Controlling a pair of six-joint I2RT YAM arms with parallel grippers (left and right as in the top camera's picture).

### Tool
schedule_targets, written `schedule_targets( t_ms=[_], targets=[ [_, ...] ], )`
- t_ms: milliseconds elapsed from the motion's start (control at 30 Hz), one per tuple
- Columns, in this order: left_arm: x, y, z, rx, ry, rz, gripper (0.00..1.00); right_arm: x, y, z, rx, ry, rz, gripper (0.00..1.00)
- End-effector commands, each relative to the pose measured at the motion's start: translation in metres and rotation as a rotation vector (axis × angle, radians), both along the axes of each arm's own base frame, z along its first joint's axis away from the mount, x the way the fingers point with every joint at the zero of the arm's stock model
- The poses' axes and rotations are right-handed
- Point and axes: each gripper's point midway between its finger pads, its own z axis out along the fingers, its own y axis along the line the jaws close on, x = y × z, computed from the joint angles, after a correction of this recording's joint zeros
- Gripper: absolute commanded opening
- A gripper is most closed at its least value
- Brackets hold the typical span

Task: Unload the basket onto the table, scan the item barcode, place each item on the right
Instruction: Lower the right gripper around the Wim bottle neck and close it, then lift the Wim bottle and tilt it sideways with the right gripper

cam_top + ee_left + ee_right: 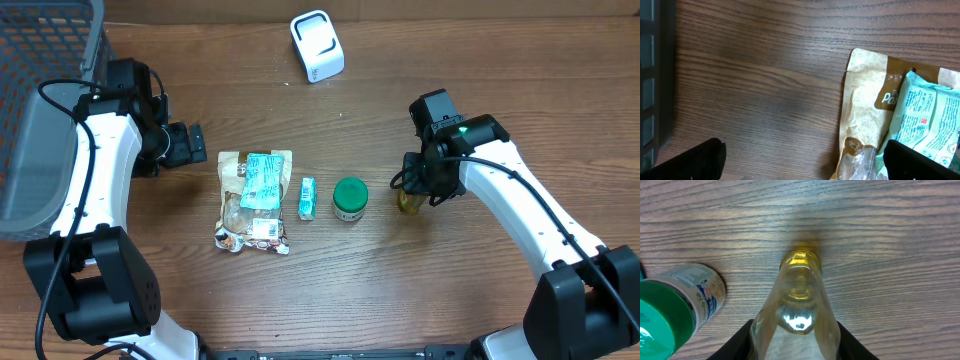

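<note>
At 3 o'clock from the table (480, 80) centre stands the task item, a clear bottle (407, 203) w/ a gold end, just beside the green-lid jar (350, 198) & on its 3 o'clock side. The right gripper (415, 192) is over it.

Progress: early, by my read. The bottle is on or very near the wood. The white scanner (317, 45) sits well apart at 12 o'clock, nothing in front of it. Left to do: secure grip, lift, carry to scanner, turn barcode to it. No barcode visible yet.

Right wrist view: dark fingers (737, 342) flank the bottle's near end on both sides. Can't tell if they actually pinch it.

Left gripper (805, 167) is spread wide & empty, at 9 o'clock of the snack bag (865, 115).

Orientation: the bottle (799, 300) runs from btwn the fingers twd 12 o'clock in that view, gold end farthest. Receding like the jar (675, 310), so prob. upright w/ long axis approx vertical. Not certain.
</note>
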Motion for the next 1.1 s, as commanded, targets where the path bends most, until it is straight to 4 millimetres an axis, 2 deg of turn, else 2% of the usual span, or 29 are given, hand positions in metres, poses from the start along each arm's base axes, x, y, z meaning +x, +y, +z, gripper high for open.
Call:
schedule_targets(
  t_ms=[0,167,367,567,633,867,1067],
  targets=[
    [0.006,0.003,0.002,-0.005,-0.010,0.000,1.00,-0.001,0.003,0.001,0.019,0.004,-0.016,0.29],
    [0.006,0.003,0.002,-0.005,-0.010,0.000,1.00,0.002,0.014,0.030,0.120,-0.020,0.033,0.29],
    [0.006,0.003,0.002,-0.005,-0.010,0.000,1.00,-0.002,0.030,0.085,0.378,-0.111,0.108,0.29],
    [0.006,0.003,0.002,-0.005,-0.010,0.000,1.00,-0.035,0.064,0.152,0.783,-0.187,0.340,0.29],
    [0.006,0.003,0.002,-0.005,-0.010,0.000,1.00,-0.047,0.072,0.169,0.882,-0.201,0.405,0.29],
    [0.006,0.003,0.002,-0.005,-0.010,0.000,1.00,-0.080,0.089,0.199,1.099,-0.198,0.553,0.25],
    [0.006,0.003,0.002,-0.005,-0.010,0.000,1.00,-0.084,0.090,0.203,1.132,-0.189,0.558,0.25]
  ],
)
